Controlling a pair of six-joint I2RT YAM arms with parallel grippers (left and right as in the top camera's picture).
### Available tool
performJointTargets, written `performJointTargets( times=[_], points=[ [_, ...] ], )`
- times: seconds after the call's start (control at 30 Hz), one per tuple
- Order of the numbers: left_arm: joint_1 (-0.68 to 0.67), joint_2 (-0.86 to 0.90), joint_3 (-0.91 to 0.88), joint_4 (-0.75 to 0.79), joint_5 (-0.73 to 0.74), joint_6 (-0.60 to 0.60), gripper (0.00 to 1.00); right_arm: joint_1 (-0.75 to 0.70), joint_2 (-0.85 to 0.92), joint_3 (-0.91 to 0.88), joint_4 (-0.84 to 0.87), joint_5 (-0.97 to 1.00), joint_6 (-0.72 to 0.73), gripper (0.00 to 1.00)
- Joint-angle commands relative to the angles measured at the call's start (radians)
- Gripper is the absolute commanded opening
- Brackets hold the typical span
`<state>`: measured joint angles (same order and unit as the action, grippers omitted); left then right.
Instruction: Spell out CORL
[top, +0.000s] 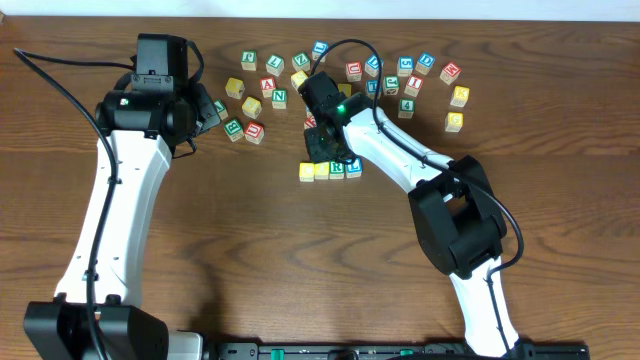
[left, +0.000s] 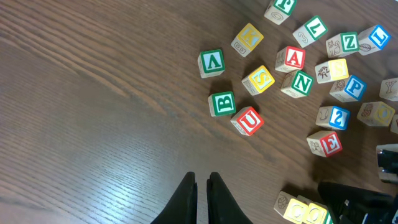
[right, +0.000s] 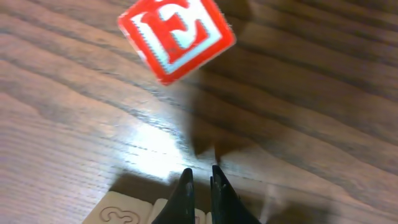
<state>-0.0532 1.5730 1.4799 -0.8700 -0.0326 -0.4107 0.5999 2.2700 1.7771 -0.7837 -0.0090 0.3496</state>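
Observation:
A row of several letter blocks (top: 328, 169) lies mid-table: two yellow, one green, one blue. In the left wrist view its yellow end (left: 303, 211) shows at the bottom right. My right gripper (top: 322, 146) hovers just behind the row, shut and empty; in the right wrist view its fingers (right: 201, 177) are over the row's blocks, one showing a carved 3 (right: 121, 214). A red E block (right: 177, 34) lies just beyond it. My left gripper (left: 201, 183) is shut and empty over bare wood, short of the red U block (left: 247, 121) and green B block (left: 222, 103).
Loose letter blocks are scattered across the back of the table (top: 400, 75): green V (left: 211, 62), yellow S (left: 258, 79), red A (left: 290, 58), green N (left: 297, 83), red E (left: 324, 143) and others. A yellow block (top: 455, 121) lies far right.

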Motion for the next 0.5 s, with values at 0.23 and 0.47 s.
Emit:
performJointTargets(
  times=[0.23, 0.47],
  points=[
    [0.002, 0.004, -0.003, -0.004, -0.013, 0.013, 0.08, 0.004, 0.008, 0.002, -0.006, -0.04, -0.037, 0.05],
    [0.002, 0.004, -0.003, -0.004, -0.013, 0.013, 0.08, 0.005, 0.008, 0.002, -0.018, -0.055, -0.055, 0.04]
  ],
)
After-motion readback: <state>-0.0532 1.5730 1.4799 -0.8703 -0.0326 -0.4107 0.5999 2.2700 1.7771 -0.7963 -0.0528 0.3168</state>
